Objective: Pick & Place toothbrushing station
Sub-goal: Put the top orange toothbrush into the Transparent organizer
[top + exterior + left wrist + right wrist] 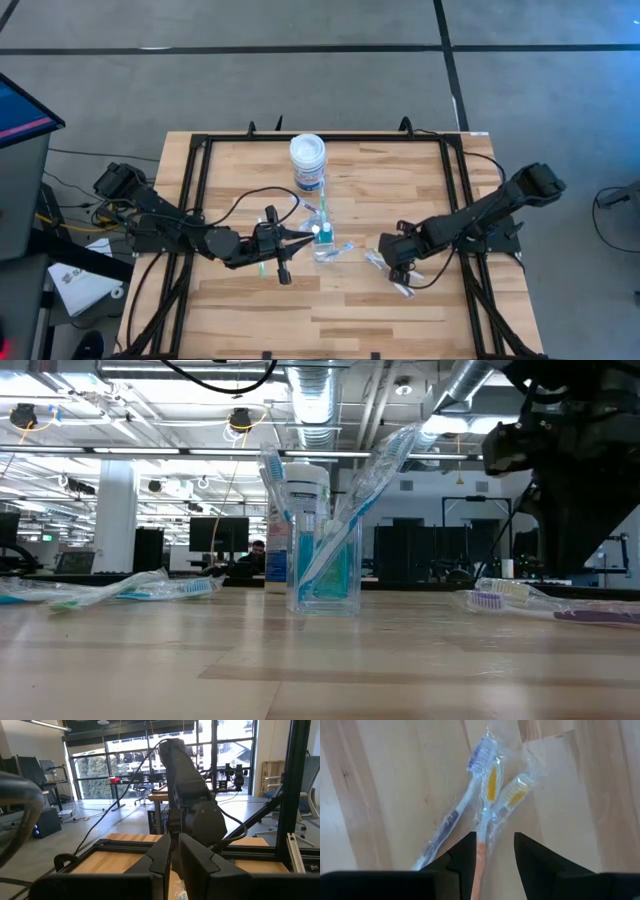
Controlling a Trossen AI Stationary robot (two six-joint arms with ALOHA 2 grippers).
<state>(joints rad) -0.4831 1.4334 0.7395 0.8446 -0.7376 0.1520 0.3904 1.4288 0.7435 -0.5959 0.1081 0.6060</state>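
Observation:
A small clear plastic cup (323, 247) (325, 575) stands upright at mid-table, with wrapped toothbrushes (385, 470) leaning out of it. My left gripper (303, 238) (172, 862) hovers level just left of the cup, shut, with nothing seen between its fingers. Three wrapped toothbrushes (490, 785) (385, 268) (510, 595) lie flat on the wood to the right. My right gripper (493, 842) (395, 272) points down over them, open. Its fingers stand on either side of the orange-handled toothbrush (481, 857). More toothbrushes (130, 590) lie on the table under my left arm.
A white round jar with a blue label (308, 160) (300, 490) stands behind the cup toward the far edge. A black rail frame (200, 180) runs around the tabletop. Bare wood (330, 310) lies toward the near edge.

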